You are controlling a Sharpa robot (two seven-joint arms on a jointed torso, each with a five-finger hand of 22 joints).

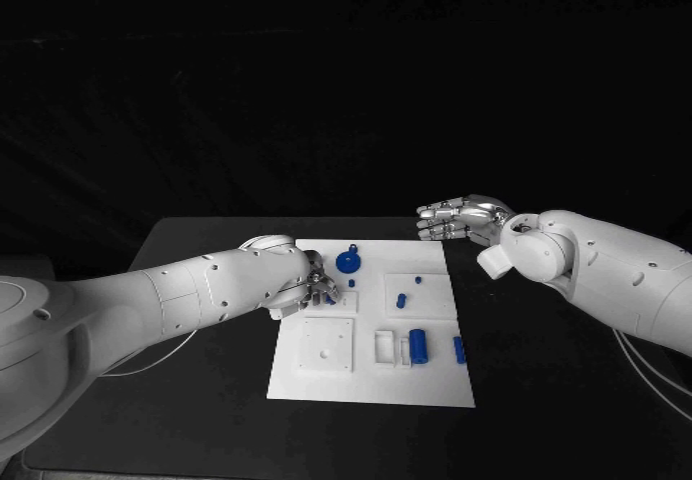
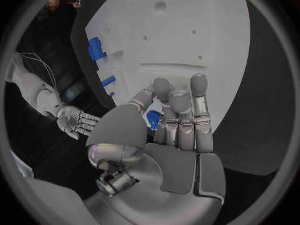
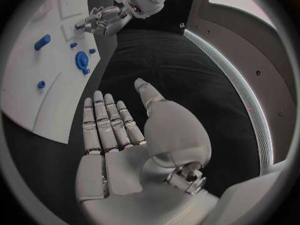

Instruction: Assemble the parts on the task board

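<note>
L hand working the board, R hand idling off to the side

Left hand (image 1: 296,283) is pinching a small blue part (image 2: 152,119) w/ its fingers at the task board (image 1: 433,385)'s far-left area; right hand (image 1: 464,219) is hovering past the far-right corner above the tabletop (image 1: 216,240), fingers spread, holding nothing.

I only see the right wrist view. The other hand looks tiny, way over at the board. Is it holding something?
Observer: Looks like it. In the left wrist view a small blue part sits between the thumb and fingers of the left hand.
Operator: Where is my hand from above?
Observer: In the head view the right hand is off the board, above the table by the board's far right corner, fingers apart, holding nothing.
</note>
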